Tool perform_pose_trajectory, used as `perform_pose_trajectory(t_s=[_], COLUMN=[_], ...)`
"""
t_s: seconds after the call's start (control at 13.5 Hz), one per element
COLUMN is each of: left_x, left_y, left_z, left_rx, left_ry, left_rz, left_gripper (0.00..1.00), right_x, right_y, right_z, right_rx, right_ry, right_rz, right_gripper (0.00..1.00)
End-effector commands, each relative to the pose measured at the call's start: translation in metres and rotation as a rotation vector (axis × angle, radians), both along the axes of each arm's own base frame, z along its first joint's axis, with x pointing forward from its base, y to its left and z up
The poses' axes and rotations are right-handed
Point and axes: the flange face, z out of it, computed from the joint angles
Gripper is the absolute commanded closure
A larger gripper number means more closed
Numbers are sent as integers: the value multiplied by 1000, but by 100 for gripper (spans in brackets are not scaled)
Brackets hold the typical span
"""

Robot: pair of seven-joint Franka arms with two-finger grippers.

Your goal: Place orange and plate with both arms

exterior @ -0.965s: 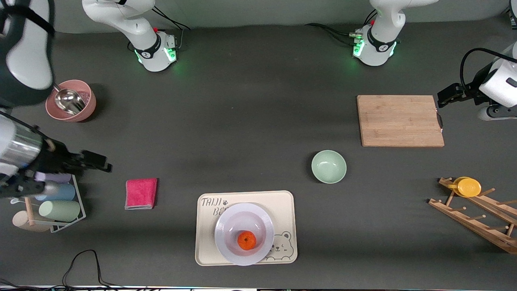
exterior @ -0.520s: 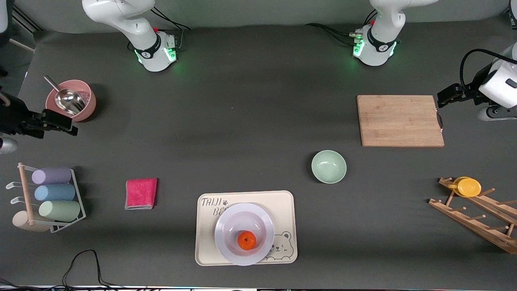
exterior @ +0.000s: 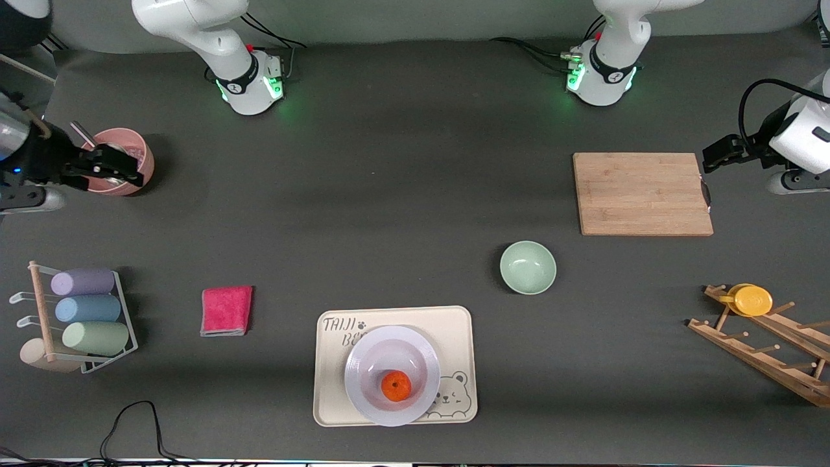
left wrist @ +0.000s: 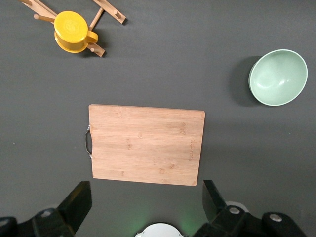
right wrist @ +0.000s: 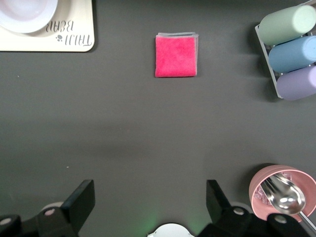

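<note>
Orange (exterior: 395, 386) sits in plate (exterior: 392, 375) on bear tray (exterior: 454, 324). Left gripper (left wrist: 143, 205) and right gripper (right wrist: 148, 202) spread, empty, over bare table.

The orange (exterior: 395, 386), small, round and bright, sits low in the frame near the bottom centre of the front view, resting in the shallow centre of the plate (exterior: 364, 363), toward the plate's lower edge. The plate is round, glossy white with a wide rim, lying flat. In the right wrist view only a part of the plate (right wrist: 23, 11) shows, at the upper left corner of the frame.
</note>
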Motion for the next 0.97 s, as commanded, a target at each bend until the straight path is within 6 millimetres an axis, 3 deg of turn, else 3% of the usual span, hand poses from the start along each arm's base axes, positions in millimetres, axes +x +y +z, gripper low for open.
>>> perform_pose_trajectory(t_s=[0.0,0.22,0.37,0.89], left_x=[-4,-4,-4,-4], left_y=[2,2,2,2], left_z=[1,1,1,1], left_rx=[-2,-1,0,0], left_ry=[-9,-9,-9,-7], left_rz=[-1,-1,0,0], left_gripper=[0,0,0,0], right_x=[-48,-71,-71,-62], right_y=[-12,-13,-27,-27], right_z=[-16,-20,-17,-23], right_rx=[-28,-41,-25,-16], right_ry=[-62,-79,-81,-94], right_rz=[-38,-33,-47,-51], right_gripper=[0,0,0,0])
